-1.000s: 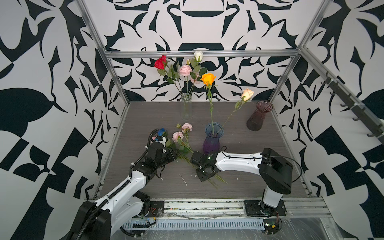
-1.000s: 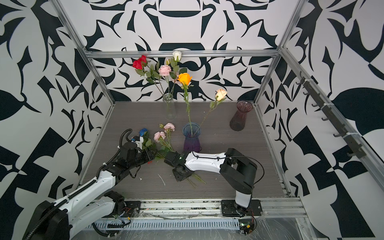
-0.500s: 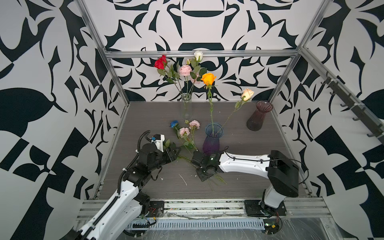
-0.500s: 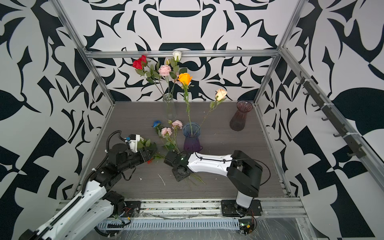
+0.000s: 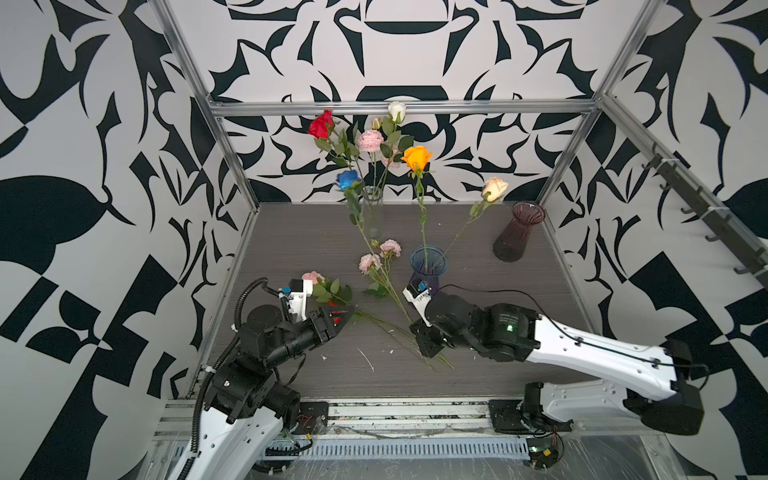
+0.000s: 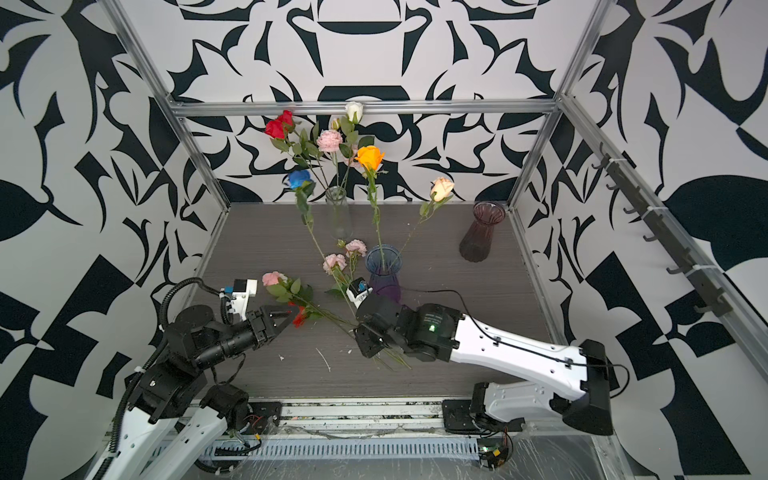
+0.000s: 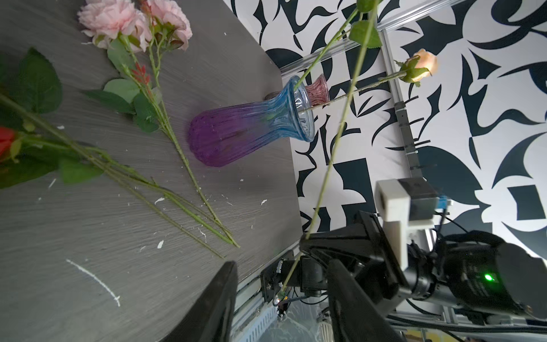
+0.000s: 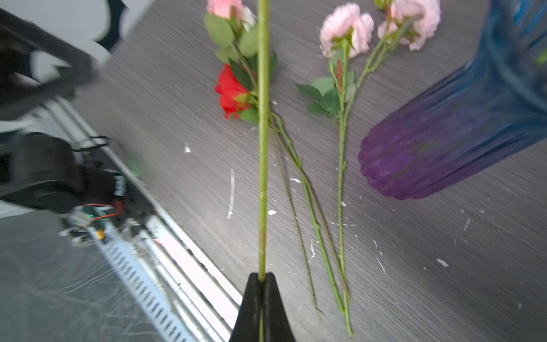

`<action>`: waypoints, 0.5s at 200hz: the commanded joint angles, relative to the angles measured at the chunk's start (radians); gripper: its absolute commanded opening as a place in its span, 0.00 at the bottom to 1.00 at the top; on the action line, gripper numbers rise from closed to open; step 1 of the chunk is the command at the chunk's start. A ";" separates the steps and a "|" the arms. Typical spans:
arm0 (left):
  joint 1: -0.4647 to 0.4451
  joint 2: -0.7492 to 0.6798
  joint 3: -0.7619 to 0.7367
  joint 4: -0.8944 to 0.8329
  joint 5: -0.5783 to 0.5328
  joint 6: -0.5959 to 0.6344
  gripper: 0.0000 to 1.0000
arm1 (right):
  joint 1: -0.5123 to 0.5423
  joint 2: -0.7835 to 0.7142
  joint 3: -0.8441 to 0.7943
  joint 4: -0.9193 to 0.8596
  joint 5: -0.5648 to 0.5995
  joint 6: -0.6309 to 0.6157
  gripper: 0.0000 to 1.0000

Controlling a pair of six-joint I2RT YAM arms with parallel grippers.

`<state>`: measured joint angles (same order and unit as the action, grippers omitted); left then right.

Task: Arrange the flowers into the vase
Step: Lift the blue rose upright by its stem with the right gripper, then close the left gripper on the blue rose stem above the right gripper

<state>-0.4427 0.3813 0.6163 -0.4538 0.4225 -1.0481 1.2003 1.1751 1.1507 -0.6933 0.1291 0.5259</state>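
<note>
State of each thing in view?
left gripper: open, empty
right gripper: shut on blue rose
blue rose: lifted, tilted
clear vase: upright, holds flowers
blue vase: upright, holds orange rose, peach rose
maroon vase: upright, empty
pink blooms: lying flat
pink rose: lying flat
red rose: lying flat

Ribbed glossy glass vase [image 7: 245, 130]; matt wood-grain table [image 5: 291, 232]; brushed metal frame [image 5: 498, 109].

White flecks [image 5: 367, 360] on grey table [image 5: 299, 232], black-and-white patterned walls [image 5: 104, 216] around
</note>
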 commanded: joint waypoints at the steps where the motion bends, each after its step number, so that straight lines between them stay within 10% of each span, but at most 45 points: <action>1: 0.001 -0.027 0.045 0.019 -0.020 -0.088 0.54 | 0.001 -0.067 0.040 0.020 -0.083 -0.043 0.00; 40: 0.001 -0.042 -0.027 0.284 -0.010 -0.192 0.56 | 0.001 -0.157 -0.049 0.128 -0.142 -0.026 0.00; 100: -0.001 0.257 0.113 0.526 0.219 -0.002 0.54 | 0.002 -0.167 -0.119 0.224 -0.207 0.018 0.00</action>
<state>-0.4427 0.5728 0.6788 -0.0963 0.5354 -1.1236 1.2003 1.0000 1.0321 -0.5571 -0.0265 0.5213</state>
